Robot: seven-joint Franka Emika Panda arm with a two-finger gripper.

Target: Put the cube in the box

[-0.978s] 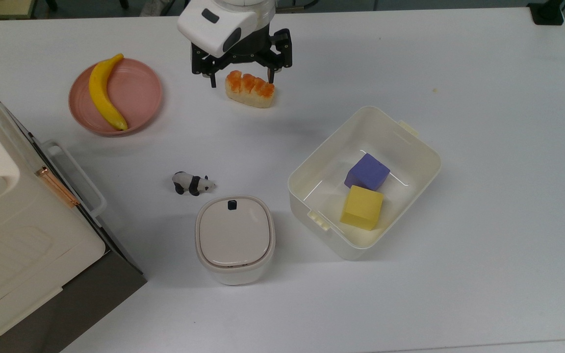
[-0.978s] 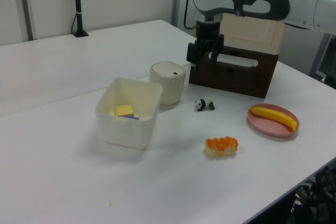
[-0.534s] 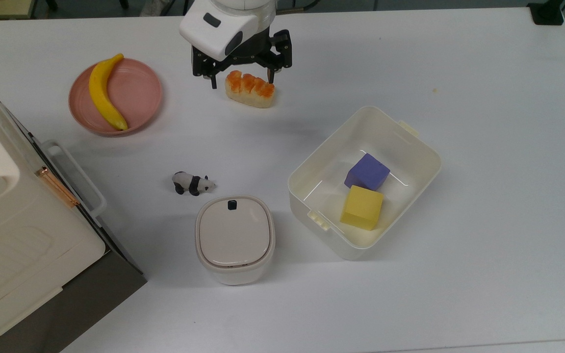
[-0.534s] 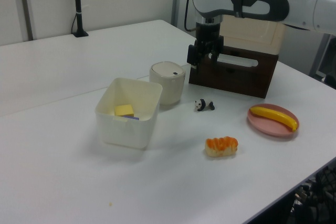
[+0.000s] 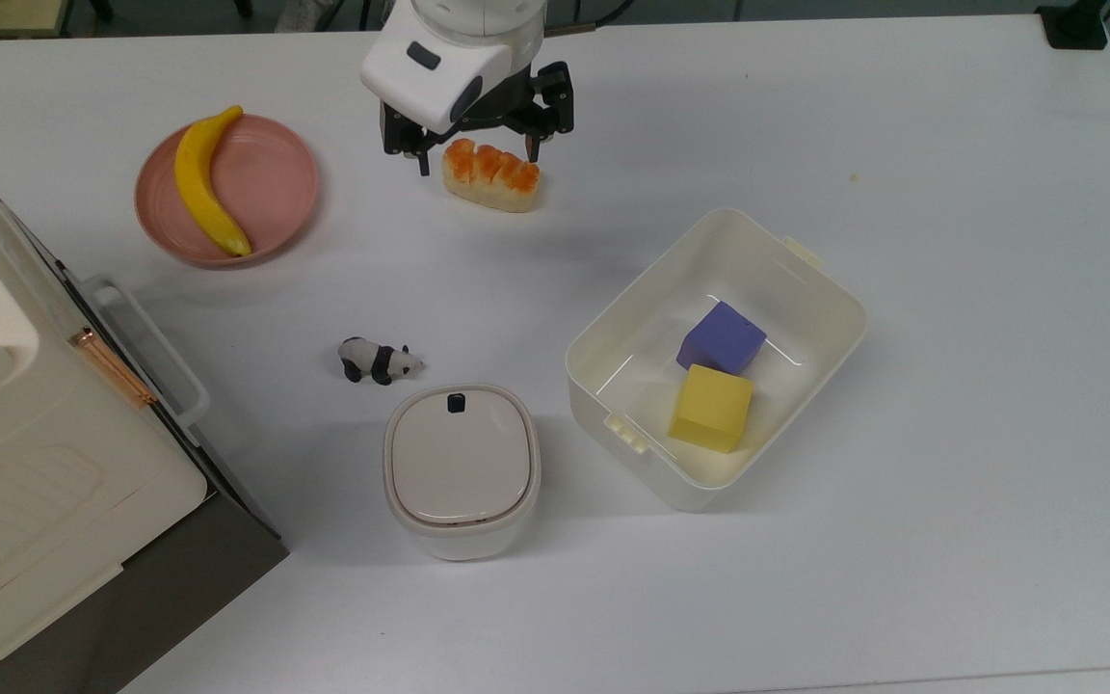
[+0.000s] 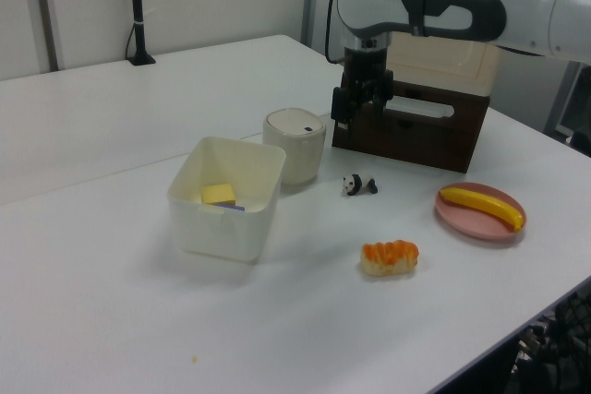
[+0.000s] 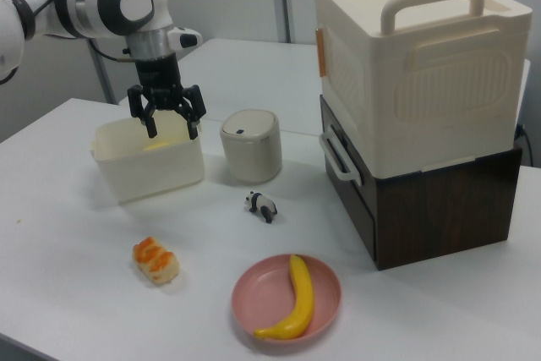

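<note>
altogether we logged the following on the white table, largest first.

- we recorded a stacked cream container with a handle on a dark brown base, at the top view's left edge and at the right view's right.
- we noted the white arm reaching over the table, and its gripper hung above the surface with the fingers spread wide and nothing between them. in the top view it sat over the far end of the bread, near the upper edge.
- we found the open cream box at the top view's right of centre, and at the left view's left.
- we counted two cubes inside that box: a yellow cube toward the top view's lower side and a purple cube just beside it, seemingly touching. both lay on the box floor. in the left view the yellow cube showed over the rim.
- we listed a small lidded cream bin with a dark spot on its lid, near the box on the top view's left.
- we entered a pink plate at the top view's upper left, bearing a banana.
- we logged a piece of bread with orange topping lying on the table under the gripper, not touched by it as far as we could tell.
- we closed with a tiny panda figure, standing just above the bin in the top view.
</note>
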